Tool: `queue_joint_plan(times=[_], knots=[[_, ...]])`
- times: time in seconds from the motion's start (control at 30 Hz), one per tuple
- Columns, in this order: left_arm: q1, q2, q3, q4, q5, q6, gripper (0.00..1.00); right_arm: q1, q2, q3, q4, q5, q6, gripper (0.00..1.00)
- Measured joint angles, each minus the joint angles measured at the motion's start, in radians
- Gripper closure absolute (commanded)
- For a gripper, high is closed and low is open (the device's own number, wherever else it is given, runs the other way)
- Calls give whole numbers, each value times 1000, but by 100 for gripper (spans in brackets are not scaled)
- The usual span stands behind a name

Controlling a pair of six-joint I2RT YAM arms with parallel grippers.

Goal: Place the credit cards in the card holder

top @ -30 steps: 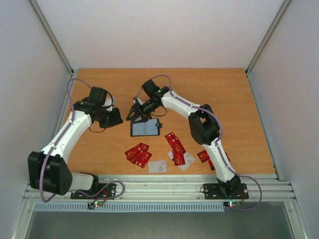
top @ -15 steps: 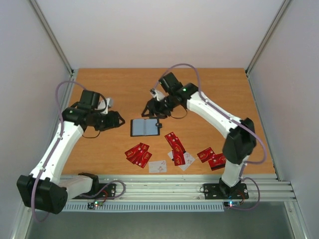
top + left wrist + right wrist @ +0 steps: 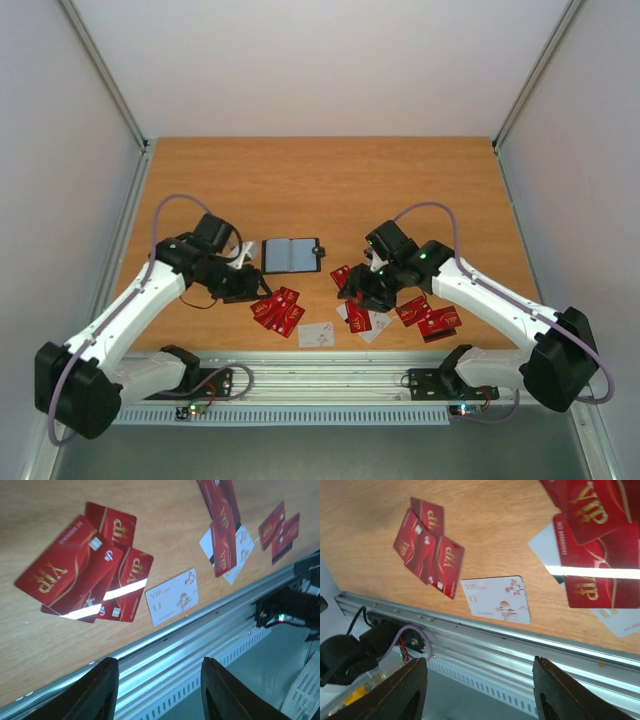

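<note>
Credit cards [image 3: 355, 300]: all loose and flat on the table [image 3: 200, 180], in groups along its near edge, none in either hand.
Left gripper [image 3: 157, 667]: released, fingers apart with nothing between them, low near the table's near edge.
Red cluster [image 3: 82, 575]: a fan of overlapping red cards just ahead of this hand, off toward the finger on the left of its wrist view.
White card [image 3: 172, 596]: single, face up, ahead of the gap between the fingers, just beside the red cluster.
Right gripper [image 3: 479, 665]: released too, fingers wide apart and holding nothing.
Mixed heap [image 3: 590, 545]: red cards lying over white ones, ahead of this hand, toward the finger on the right of its wrist view.
Red pair [image 3: 430, 318]: on the outer side of the right gripper, partly under its arm.
Card holder [image 3: 291, 256]: open and flat, greyish inside up, just beyond the left gripper on the far side, farther from the right one, touching no card.
Rail [image 3: 200, 635]: metal edge strip between each hand's fingers and the cards.
</note>
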Motion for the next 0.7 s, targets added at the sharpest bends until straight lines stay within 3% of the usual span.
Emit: queue_joint_plan(times=[0.27, 0.5, 0.7], knots=[[-151, 215, 24, 92, -4, -27, 56, -23, -39, -46, -31, 89, 36, 36], [-302, 444, 134, 217, -40, -88, 59, -144, -28, -159, -30, 68, -47, 37], [-378, 587, 248, 259, -149, -184, 62, -214, 59, -153, 1, 26, -135, 39]])
